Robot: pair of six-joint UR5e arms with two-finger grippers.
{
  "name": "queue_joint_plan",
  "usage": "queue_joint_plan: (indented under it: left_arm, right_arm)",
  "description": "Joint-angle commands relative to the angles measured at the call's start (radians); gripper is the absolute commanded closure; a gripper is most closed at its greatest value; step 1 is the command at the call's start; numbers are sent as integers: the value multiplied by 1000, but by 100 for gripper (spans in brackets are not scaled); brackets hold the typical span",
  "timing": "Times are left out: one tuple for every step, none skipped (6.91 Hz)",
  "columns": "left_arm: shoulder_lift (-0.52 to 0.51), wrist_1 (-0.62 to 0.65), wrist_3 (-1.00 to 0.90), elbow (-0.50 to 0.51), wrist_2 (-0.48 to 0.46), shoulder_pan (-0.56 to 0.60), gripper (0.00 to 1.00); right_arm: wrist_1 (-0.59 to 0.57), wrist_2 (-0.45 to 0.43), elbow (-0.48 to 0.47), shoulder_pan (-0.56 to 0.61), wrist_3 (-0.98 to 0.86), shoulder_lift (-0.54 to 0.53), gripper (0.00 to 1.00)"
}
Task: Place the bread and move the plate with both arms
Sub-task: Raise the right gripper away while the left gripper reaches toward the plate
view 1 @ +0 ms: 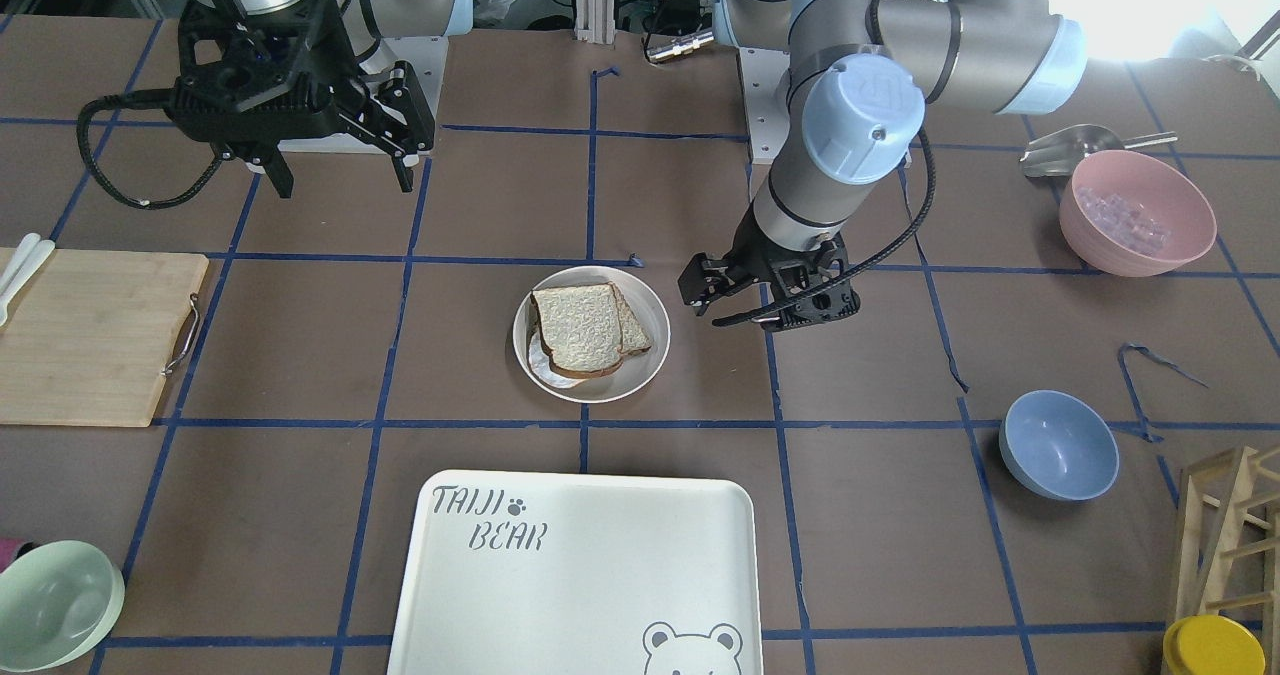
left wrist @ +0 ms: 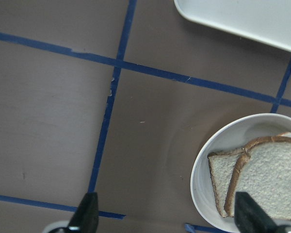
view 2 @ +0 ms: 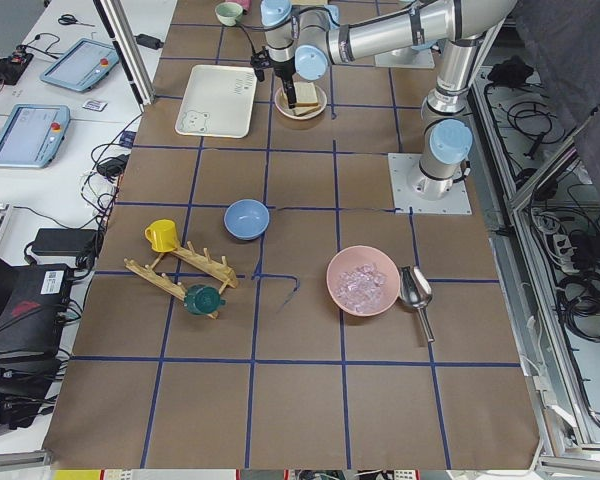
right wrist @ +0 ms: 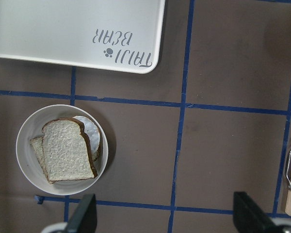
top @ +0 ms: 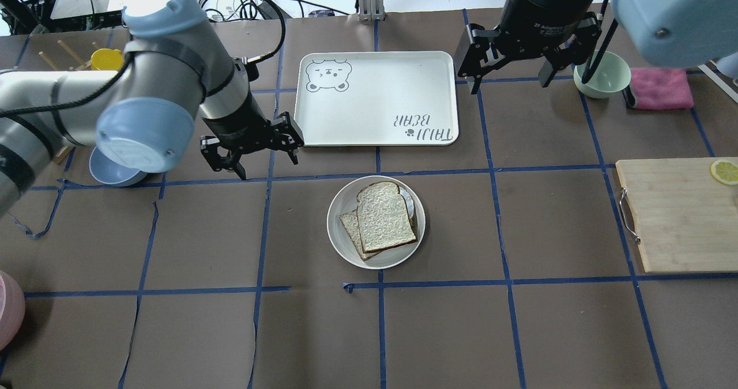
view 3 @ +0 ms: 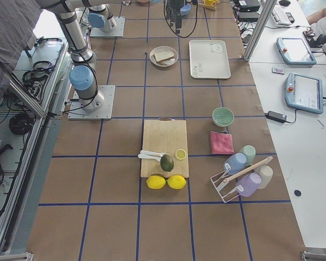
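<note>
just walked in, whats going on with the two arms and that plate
Neither arm is holding anything right now. The bread lies on the plate in the middle of the table, stacked over a smaller slice. The left hand hovers open off to one side of the plate. The right hand hangs open farther off, by a corner of the tray. So the bread looks placed, and the plate has not yet been gripped for moving.

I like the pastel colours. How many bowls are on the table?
3. A pink bowl of clear cubes by the metal scoop, robot's left; a blue bowl further out on that side; a green bowl beside the pink cloth, robot's right. None seems hidden.
</note>
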State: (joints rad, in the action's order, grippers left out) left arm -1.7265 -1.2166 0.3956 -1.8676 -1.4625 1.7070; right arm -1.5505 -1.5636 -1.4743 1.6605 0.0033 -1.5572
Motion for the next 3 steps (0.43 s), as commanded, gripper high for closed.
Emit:
queue_joint_plan:
  left_arm:
    - [-51,153,98,-100,2,84,0]
    - [-77,245,139,-154,29,100,0]
    - [-100,268,134,-180,39,100,0]
  right_arm:
    - [0,2,-20,-56,-61,-4,0]
    - [0,2,-20,-56,-63,-10,0]
    - [1,2,-21,-56,-63,-15,0]
